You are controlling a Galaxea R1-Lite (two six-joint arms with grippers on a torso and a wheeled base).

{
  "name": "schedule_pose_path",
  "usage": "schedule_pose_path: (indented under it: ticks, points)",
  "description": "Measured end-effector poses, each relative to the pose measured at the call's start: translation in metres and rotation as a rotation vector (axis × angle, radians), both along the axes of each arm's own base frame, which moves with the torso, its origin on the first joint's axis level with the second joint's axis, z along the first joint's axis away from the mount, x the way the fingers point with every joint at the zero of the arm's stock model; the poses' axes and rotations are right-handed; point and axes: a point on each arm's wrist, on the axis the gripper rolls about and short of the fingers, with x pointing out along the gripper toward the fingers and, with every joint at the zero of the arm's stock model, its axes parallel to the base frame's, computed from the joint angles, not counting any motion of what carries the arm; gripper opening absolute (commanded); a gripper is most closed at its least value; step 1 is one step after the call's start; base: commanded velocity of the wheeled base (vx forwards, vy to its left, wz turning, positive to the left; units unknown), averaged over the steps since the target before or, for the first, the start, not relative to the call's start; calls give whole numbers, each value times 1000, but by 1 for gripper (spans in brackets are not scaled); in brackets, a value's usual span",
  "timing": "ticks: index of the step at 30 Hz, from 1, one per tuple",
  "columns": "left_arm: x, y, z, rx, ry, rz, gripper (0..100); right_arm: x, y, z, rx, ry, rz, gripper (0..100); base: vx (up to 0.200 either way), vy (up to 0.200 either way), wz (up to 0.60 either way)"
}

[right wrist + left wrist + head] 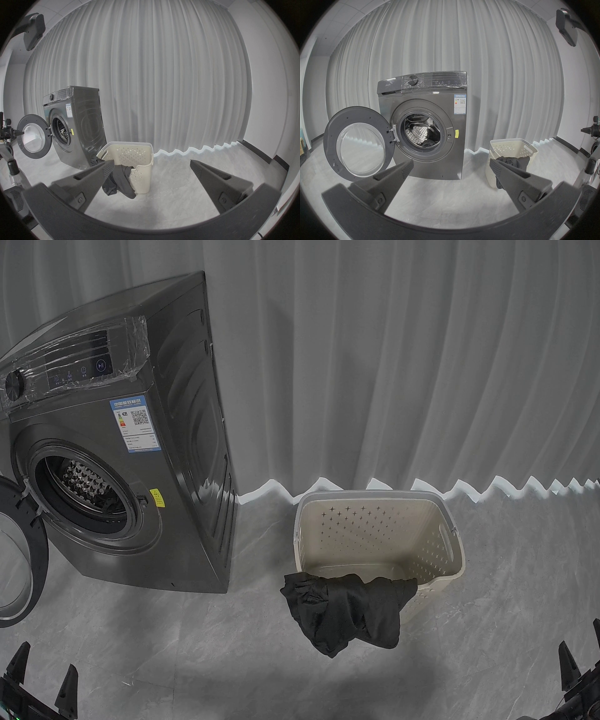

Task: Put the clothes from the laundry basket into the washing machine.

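Item: dark garment (345,613), one piece, draped over the near rim of the laundry basket (447,540). Its long axis runs left to right along that rim. The bulk hangs outside the near wall, and the lowest fold points down toward the floor (206,652). The left end is bunched at the basket's near-left corner; the right end lies on the rim short of the near-right corner. How much cloth lies inside the basket cannot be told. Container: the laundry basket is cream, perforated and rectangular. It stands upright on the floor with its long axis left to right and a handle slot in its right end wall. It sits right of the washing machine (181,427) and apart from it. Appliance: the washing machine is a grey front-loader at far left, with film over the control panel (75,362) and labels on the front. Its round door (15,552) is swung fully open to the left. The drum (420,132) is exposed, with a small dark mass low inside that is too small to identify. Tools: the left gripper (450,162) is at near left, its fingers spread wide and holding nothing. The right gripper (151,162) is at near right, likewise spread and empty. Both are well apart from the garment. Surroundings: a white pleated curtain (406,365) hangs behind, and the floor is grey marbled.
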Motion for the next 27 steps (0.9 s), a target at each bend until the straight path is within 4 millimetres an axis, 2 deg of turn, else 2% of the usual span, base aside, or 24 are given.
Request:
schedule_pose_path:
  ticks: [6, 10, 19, 27]
  points:
    - [0, 0, 0, 1, 0, 0, 100, -7, 0, 34, 3, -80, 71, 100, 0, 0, 0]
    - [0, 0, 0, 0, 0, 0, 100, 2, 1, 51, 5, -20, 156, 100, 0, 0, 0]
    - [0, 0, 0, 0, 0, 0, 100, 58, 9, 74, 22, 224, 333, 100, 0, 0, 0]
    - [0, 0, 0, 0, 0, -1, 100, 124, 32, 71, 52, 428, 451, 100, 0, 0, 0]
